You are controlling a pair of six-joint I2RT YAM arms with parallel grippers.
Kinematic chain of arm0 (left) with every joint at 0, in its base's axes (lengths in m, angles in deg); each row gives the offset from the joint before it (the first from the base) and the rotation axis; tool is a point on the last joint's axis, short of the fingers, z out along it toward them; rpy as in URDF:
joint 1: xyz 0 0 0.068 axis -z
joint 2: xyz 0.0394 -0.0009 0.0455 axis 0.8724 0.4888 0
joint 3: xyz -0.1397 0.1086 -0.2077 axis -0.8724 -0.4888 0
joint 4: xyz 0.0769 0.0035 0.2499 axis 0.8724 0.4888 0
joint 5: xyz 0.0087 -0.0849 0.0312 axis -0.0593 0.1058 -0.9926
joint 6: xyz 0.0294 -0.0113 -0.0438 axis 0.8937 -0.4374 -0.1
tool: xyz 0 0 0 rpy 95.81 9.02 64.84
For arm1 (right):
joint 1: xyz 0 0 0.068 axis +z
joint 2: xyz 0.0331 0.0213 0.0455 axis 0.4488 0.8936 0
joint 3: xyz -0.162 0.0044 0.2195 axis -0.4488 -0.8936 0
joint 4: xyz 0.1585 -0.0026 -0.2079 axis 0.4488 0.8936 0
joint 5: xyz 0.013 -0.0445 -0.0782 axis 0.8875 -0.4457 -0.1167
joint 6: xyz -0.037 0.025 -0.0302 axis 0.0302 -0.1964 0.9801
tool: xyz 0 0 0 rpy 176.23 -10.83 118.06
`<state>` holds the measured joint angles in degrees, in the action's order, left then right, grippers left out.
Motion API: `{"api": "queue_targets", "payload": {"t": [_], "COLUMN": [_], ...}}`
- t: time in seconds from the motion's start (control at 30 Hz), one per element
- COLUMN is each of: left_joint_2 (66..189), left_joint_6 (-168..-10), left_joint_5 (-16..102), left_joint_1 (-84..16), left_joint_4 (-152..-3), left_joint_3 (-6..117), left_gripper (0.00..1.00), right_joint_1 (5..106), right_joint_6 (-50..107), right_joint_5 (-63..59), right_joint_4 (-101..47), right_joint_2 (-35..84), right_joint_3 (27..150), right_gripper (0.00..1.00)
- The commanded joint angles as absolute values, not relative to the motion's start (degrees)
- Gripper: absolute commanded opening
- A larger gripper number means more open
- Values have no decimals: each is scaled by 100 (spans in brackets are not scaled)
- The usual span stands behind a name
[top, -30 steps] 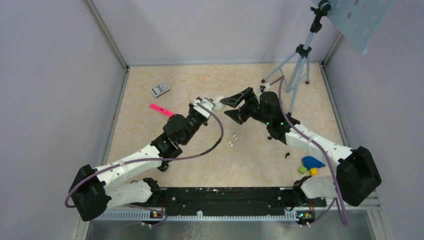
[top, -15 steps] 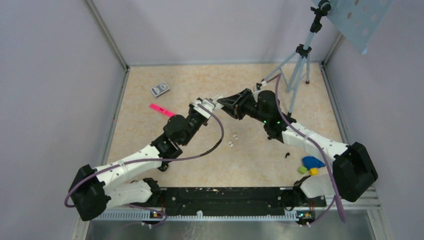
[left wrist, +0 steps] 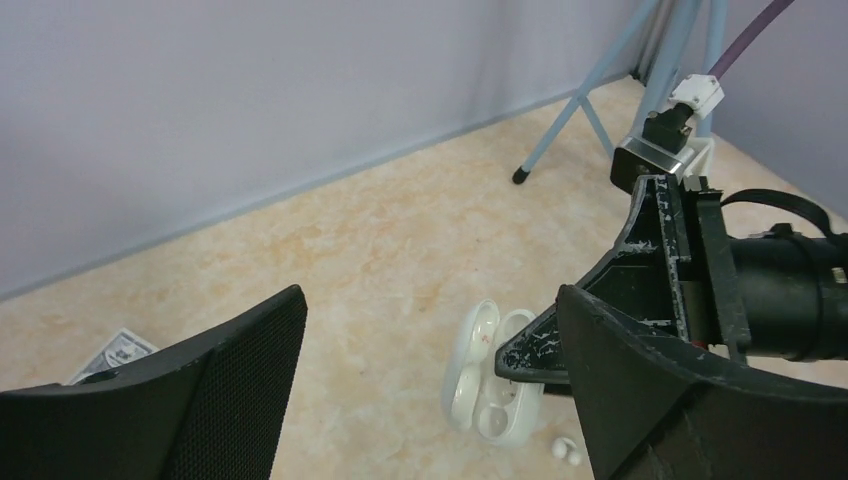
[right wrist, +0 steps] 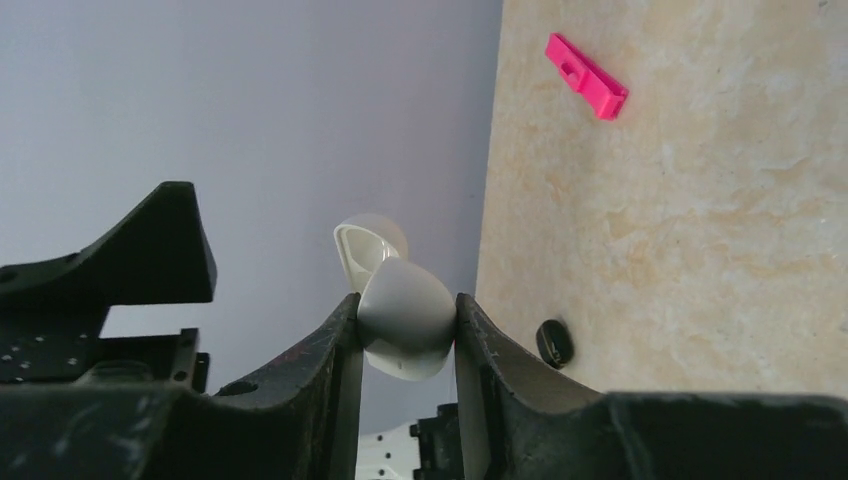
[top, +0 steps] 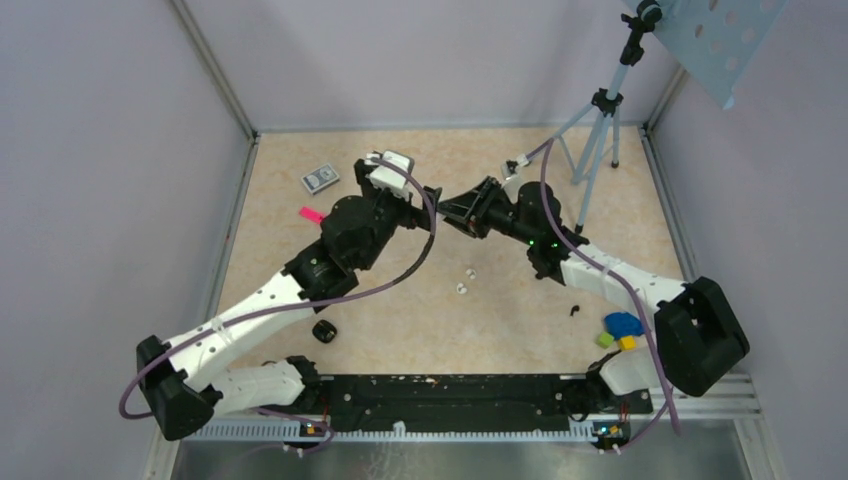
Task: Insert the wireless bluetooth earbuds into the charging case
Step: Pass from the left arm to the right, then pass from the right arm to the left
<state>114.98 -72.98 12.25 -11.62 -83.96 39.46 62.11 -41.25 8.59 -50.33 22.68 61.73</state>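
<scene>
charging case (right wrist: 405, 335) open, contents unclear | right pincer (right wrist: 406, 300) clamps it | left pincer (left wrist: 430, 295) spread wide | white earbuds (top: 461, 288) on surface (top: 500, 325)

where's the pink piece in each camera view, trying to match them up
Top view: the pink piece sits left of centre, partly hidden by the left arm.
Left wrist view: not in it.
Right wrist view: upper right, lying flat in full sight.
Shared landmark: the right gripper clamped on the white case, which shows in all three views.
</scene>
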Motion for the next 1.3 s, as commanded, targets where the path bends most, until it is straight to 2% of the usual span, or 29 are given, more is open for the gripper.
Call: {"api": "queue_targets", "payload": {"t": [0.0, 0.13, 0.27, 0.4, 0.53, 0.7, 0.77, 0.93, 1.17, 1.27], "left_joint_2": [11078, 10787, 11138, 10893, 11293, 11821, 11821, 11643, 11400, 11172], "left_joint_6": [-8494, -9072, -9318, -9764, -9952, -10059, -10047, -10567, -11320, -11576], "left_joint_5": [1334, 1698, 1735, 1941, 2916, 4982, 6273, 7969, 8354, 8507], "left_joint_1": [-1170, -1215, -1318, -1319, -1555, -1884, -2254, -3155, -3213, -3211], "left_joint_4": [-6788, -5998, -4842, -5047, -4399, -4048, -4371, -5743, -7109, -8150], "left_joint_3": [4382, 4550, 5242, 5140, 5714, 6059, 5783, 4454, 3643, 3132], "left_gripper": [99, 99, 99, 99, 99, 99, 99, 99, 99, 99], "right_joint_1": [5918, 5631, 5285, 5122, 4956, 4944, 4942, 4936, 4940, 4943], "right_joint_6": [-3307, -2284, -1358, -539, -236, 118, 182, -320, -403, -530], "right_joint_5": [1556, 2115, 3193, 4307, 4902, 5081, 5050, 5009, 5129, 5231], "right_joint_4": [-5563, -4902, -4604, -4419, -4184, -3782, -3673, -4369, -4560, -4762], "right_joint_2": [2188, 1940, 1566, 1127, 827, 667, 715, 882, 1068, 1140], "right_joint_3": [6050, 6035, 5961, 5801, 5729, 5808, 5839, 5661, 5647, 5589], "right_gripper": [0, 0, 0, 0, 0, 0, 0, 0, 0, 0]}}
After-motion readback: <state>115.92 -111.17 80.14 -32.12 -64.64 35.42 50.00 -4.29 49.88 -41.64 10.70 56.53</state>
